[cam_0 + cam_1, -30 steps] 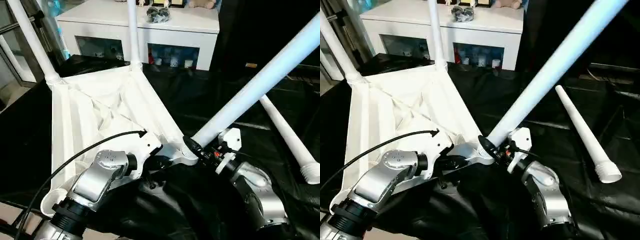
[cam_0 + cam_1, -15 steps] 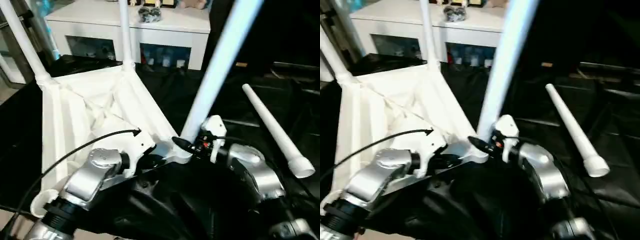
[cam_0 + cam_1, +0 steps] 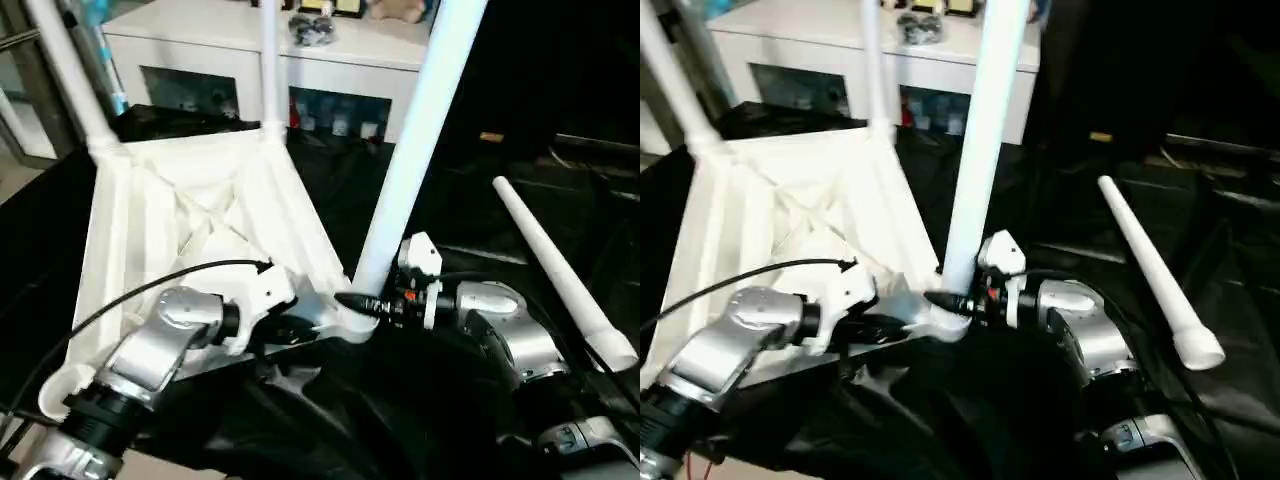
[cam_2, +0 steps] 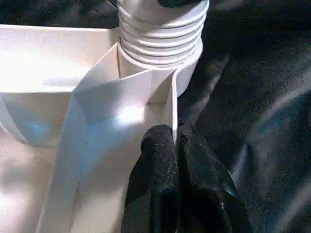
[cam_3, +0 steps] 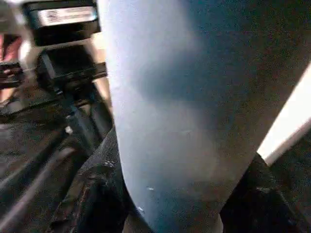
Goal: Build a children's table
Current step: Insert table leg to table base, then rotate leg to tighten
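Right gripper [image 3: 372, 303] reaches in level, clamped on the near leg [image 3: 410, 150] just above the corner socket. Left gripper [image 4: 175, 145] pinches a rib of the upturned white tabletop [image 3: 190, 215] on the black-draped table [image 3: 470, 230].

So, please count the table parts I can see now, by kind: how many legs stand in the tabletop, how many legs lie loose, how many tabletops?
Legs standing in the tabletop: 3
Loose leg lying on the black cloth: 1
Tabletop: 1
Total: 5
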